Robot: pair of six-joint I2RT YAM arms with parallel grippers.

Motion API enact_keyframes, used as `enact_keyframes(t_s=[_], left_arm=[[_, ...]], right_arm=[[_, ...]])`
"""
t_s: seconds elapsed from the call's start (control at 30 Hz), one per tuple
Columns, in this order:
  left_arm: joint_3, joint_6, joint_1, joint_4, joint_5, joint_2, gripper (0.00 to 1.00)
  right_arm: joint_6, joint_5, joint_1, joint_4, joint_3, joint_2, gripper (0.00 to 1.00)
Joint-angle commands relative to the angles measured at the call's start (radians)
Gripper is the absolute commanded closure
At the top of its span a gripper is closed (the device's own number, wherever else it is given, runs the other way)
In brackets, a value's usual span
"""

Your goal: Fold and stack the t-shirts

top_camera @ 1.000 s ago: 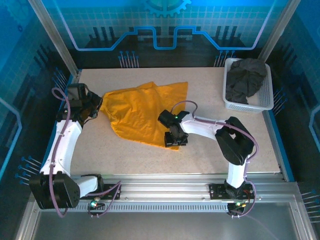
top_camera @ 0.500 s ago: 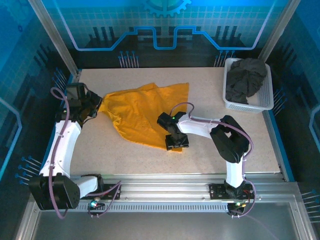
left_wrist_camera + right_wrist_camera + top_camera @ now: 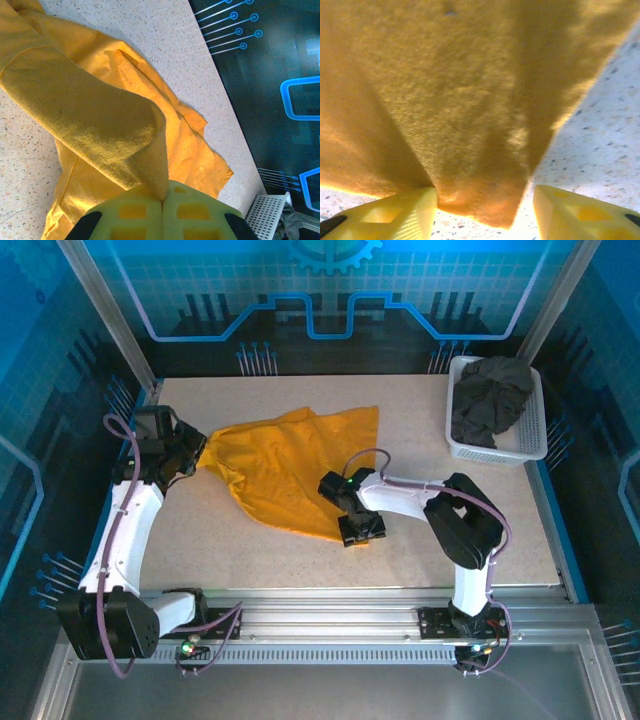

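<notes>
**Orange shirt held at one end, loose at the other**

The bright orange-yellow soft cloth t-shirt (image 3: 285,472) lies rumpled and unfolded, spread between your two claws. Its far sleeve end is at the left claw (image 3: 196,454) and its near corner is under the right claw (image 3: 361,531).

The left claw is clamped tight on a raised fold of the shirt. On the left wrist view the cloth rises from the table into the seam where the pads meet. This looks like an anchor, so that a pull from the other end would draw the shirt flat.

The right claw is not gripping. Its yellow fingers (image 3: 385,215) stand apart with the shirt's hemmed corner hanging between them, and there is a clear gap on one side. You are probably lined up to take that corner, so close before you pull.

The left arm runs up the table's left side with its wrist turned inward towards the cloth. The right arm has its elbow hunched out to the right, its forearm reaching across, and its wrist tipped down over the speckled beige table (image 3: 250,550).

Well beyond the right claw, at the far right corner, the dark charcoal grey cloth t-shirt (image 3: 490,400) sits bundled in the white mesh plastic basket (image 3: 531,448), not yet folded.
</notes>
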Motion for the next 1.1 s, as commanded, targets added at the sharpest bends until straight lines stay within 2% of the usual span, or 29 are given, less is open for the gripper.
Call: enact_keyframes(t_s=[0.0,0.1,0.17,0.2,0.37,0.5,0.63,0.83,0.97,1.07], left_arm=[[0.025,0.009,-0.013,-0.01,0.007,-0.008,1.0],[0.012,0.008,-0.021,-0.01,0.012,-0.011,1.0],[0.0,0.003,-0.026,-0.01,0.021,-0.013,1.0],[-0.006,0.001,-0.03,-0.008,0.027,-0.014,1.0],[-0.063,-0.012,-0.063,0.026,0.09,-0.015,1.0],[-0.126,-0.037,-0.086,0.078,0.153,-0.002,1.0],[-0.134,-0.043,-0.118,0.109,0.173,0.017,1.0],[-0.134,-0.058,-0.17,0.141,0.194,0.05,1.0],[-0.134,-0.066,-0.195,0.153,0.198,0.061,1.0],[-0.131,-0.063,-0.2,0.151,0.193,0.066,1.0]], right_arm=[[0.008,-0.066,-0.014,0.047,-0.079,0.042,0.57],[0.015,-0.073,-0.033,0.074,-0.083,0.044,0.77],[0.013,-0.036,-0.056,0.062,-0.063,0.018,0.95],[0.012,-0.014,-0.07,0.053,-0.05,0.002,1.0],[-0.054,0.102,-0.26,-0.003,0.069,-0.048,1.0],[-0.153,0.155,-0.458,-0.084,0.293,0.053,1.0],[-0.217,0.22,-0.587,-0.174,0.537,0.193,1.0],[-0.214,0.32,-0.708,-0.304,0.757,0.319,1.0],[-0.208,0.332,-0.766,-0.292,0.746,0.307,1.0],[-0.237,0.307,-0.763,-0.247,0.722,0.269,1.0]])
